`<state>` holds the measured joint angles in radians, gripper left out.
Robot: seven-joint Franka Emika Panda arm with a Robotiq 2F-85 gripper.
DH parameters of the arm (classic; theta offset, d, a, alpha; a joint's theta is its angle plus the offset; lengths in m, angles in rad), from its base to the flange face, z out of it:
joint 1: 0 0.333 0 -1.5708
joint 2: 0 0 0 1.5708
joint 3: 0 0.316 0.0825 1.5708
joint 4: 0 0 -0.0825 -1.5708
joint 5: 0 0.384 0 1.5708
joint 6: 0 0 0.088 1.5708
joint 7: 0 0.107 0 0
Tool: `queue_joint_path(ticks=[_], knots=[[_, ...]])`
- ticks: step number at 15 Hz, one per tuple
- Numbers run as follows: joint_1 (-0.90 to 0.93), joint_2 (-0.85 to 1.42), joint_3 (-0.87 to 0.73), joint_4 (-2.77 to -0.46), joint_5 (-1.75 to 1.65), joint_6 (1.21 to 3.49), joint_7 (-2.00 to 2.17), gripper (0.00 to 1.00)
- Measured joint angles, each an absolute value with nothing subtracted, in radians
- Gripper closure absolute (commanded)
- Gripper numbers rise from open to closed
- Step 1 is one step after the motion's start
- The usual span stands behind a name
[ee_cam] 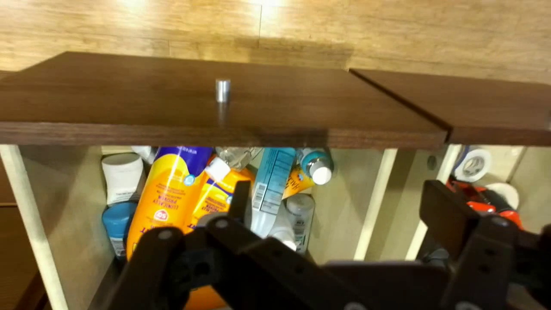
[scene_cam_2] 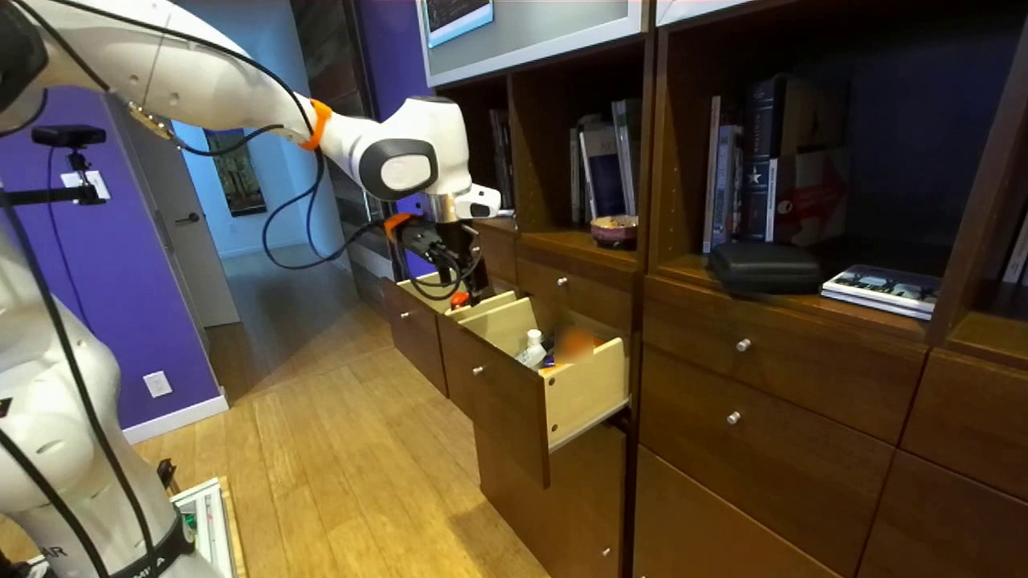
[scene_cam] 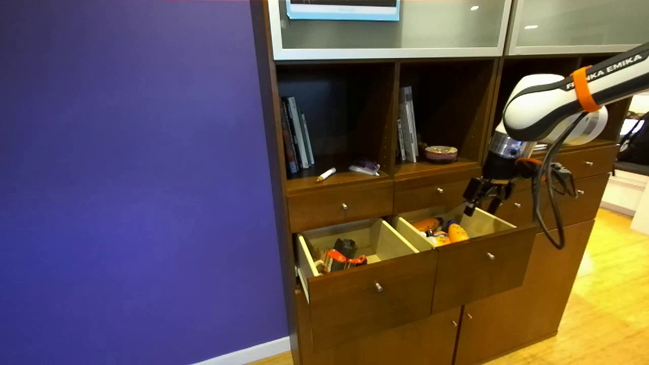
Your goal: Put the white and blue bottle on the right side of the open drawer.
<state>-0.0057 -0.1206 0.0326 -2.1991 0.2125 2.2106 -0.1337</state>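
Observation:
Two dark-brown drawers with pale insides stand open side by side, one holding bottles (scene_cam: 481,274) and one holding tools (scene_cam: 372,299). In the wrist view the bottle drawer (ee_cam: 275,134) holds a small white and blue bottle (ee_cam: 317,165), cap up, near its front panel. A larger white and blue tube (ee_cam: 272,185) lies beside it; which one the task means is unclear. A pale white-capped bottle (scene_cam_2: 532,352) shows in an exterior view. My gripper (scene_cam: 481,207) is open and empty above the bottle drawer (ee_cam: 338,193); its fingers hide part of the contents.
Orange sunscreen bottles (ee_cam: 165,193), a white container (ee_cam: 123,176) and a grey bottle (ee_cam: 300,217) crowd the bottle drawer. Black and red tools (scene_cam: 345,251) lie in the other drawer. Shelves above hold books (scene_cam: 407,124), a bowl (scene_cam: 440,153) and a marker (scene_cam: 326,175).

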Motion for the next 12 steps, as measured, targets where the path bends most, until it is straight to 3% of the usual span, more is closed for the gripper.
queue_joint_path(ticks=[8, 12], knots=[[-0.005, -0.3, -0.017, -2.198, 0.188, 1.753, -0.23, 0.0], [-0.006, -0.309, -0.035, -2.183, 0.162, 1.684, -0.257, 0.0]])
